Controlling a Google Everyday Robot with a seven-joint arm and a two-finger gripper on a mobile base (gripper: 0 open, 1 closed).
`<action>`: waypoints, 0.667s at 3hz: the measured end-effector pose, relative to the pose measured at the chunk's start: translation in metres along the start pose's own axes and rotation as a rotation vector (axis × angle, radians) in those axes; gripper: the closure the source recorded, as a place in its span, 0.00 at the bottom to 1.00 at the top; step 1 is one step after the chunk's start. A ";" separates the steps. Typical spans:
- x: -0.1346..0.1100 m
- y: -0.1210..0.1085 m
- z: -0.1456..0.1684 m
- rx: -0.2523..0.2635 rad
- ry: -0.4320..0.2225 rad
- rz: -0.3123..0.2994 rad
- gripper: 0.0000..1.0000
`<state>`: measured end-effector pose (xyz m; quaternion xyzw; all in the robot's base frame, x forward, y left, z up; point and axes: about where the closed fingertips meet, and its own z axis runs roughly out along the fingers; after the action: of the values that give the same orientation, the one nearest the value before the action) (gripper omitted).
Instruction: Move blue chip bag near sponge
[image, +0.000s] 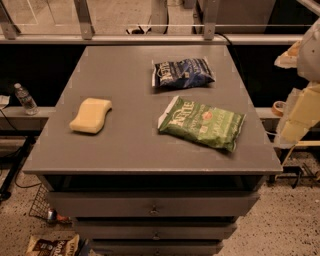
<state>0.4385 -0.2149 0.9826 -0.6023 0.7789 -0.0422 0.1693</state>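
Observation:
The blue chip bag (182, 73) lies flat on the grey cabinet top (135, 145), at the back right. The pale yellow sponge (91, 115) lies on the left side of the top, well apart from the bag. A larger green chip bag (202, 123) lies in front of the blue one, toward the right edge. My gripper (299, 117) hangs at the right edge of the view, beyond the cabinet's right side and off the top, holding nothing I can see.
The cabinet has drawers (154, 207) below its front edge. A metal rail (150, 37) runs behind it. A water bottle (25, 99) stands on a low ledge at the left. A snack bag (50, 246) lies on the floor.

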 end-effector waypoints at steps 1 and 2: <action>0.000 0.000 0.000 0.000 0.000 0.000 0.00; -0.005 -0.004 0.008 -0.032 -0.040 -0.020 0.00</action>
<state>0.4457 -0.2101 0.9775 -0.6136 0.7698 -0.0194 0.1747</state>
